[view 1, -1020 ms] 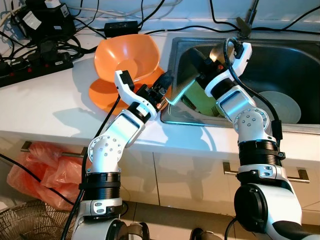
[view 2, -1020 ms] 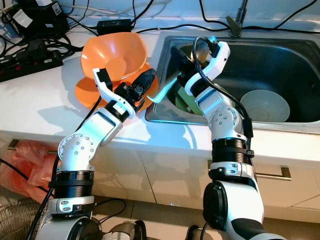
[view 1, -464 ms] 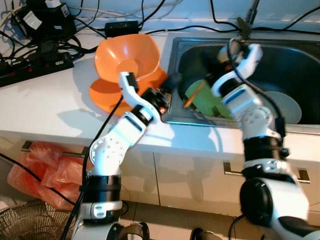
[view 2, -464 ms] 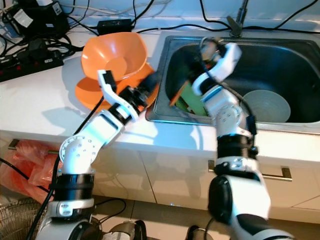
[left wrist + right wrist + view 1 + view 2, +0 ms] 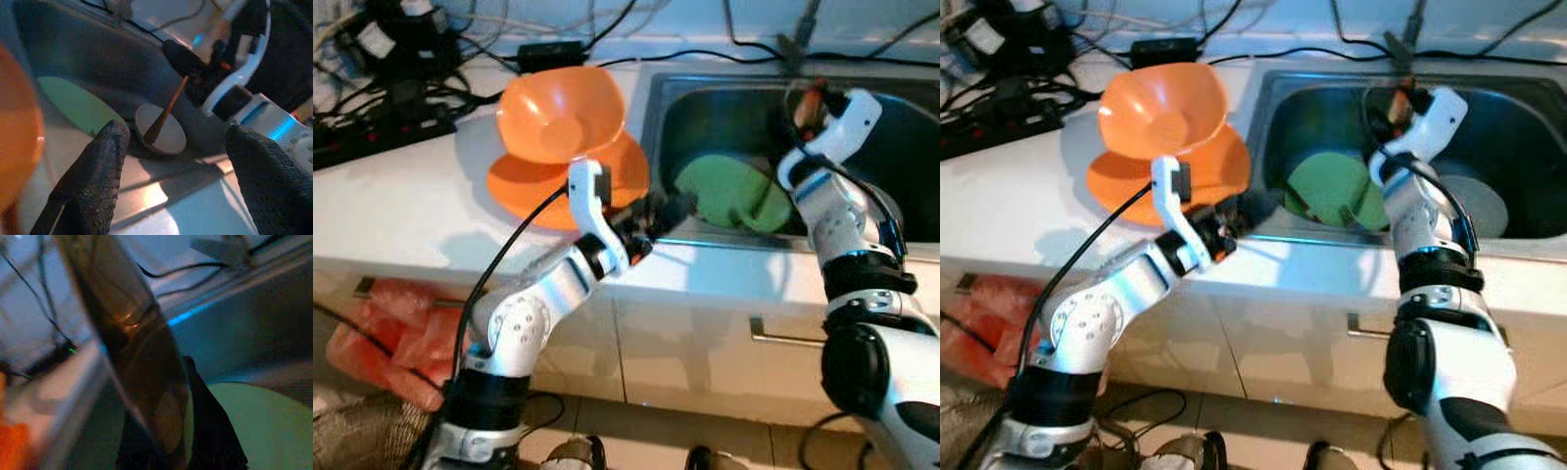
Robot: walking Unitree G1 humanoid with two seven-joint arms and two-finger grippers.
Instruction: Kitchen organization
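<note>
Now the green plate [image 5: 729,193] leans tilted, right gripper [image 5: 1389,174] raised higher.

A green plate [image 5: 729,193] leans tilted in the steel sink [image 5: 724,98], beside orange bowls [image 5: 563,113].

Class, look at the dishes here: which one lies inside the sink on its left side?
The green plate, leaning in the sink's left part; the orange bowls sit on the counter.
</note>
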